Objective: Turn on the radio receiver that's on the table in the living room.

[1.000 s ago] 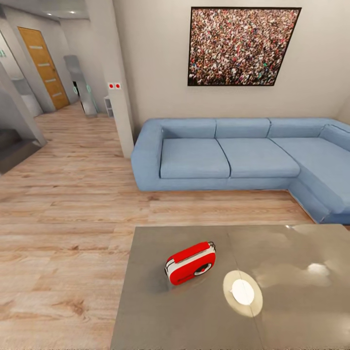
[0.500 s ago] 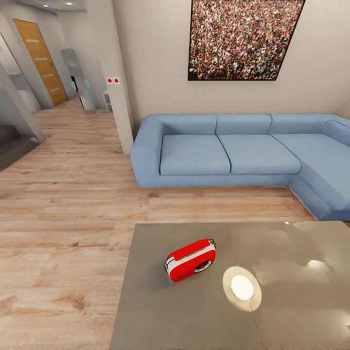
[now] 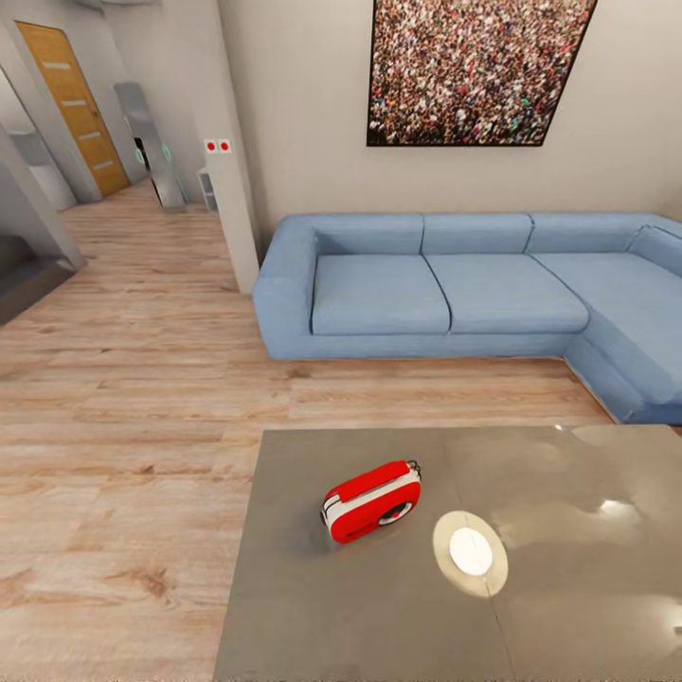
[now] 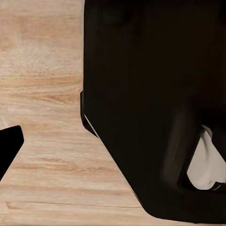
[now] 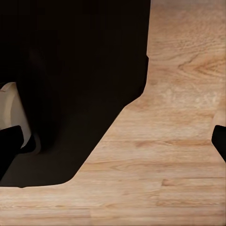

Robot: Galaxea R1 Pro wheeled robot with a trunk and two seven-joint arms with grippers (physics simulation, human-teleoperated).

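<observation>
The small red rounded radio with a white band (image 3: 371, 501) sits on the glossy grey surface (image 3: 313, 616); it looks light and hard, so press gently. Both claws look open and empty

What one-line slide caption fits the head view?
Red radio receiver on the glossy table beside a white lamp reflection, facing a blue sofa.

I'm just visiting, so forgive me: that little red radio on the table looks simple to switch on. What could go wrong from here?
The radio receiver sits well in from the near edge of the table, so the arm may have a long reach. It looks light and could slide on the glossy top if pushed. The glowing white disc lies close beside it and is only a lamp's reflection.
</observation>
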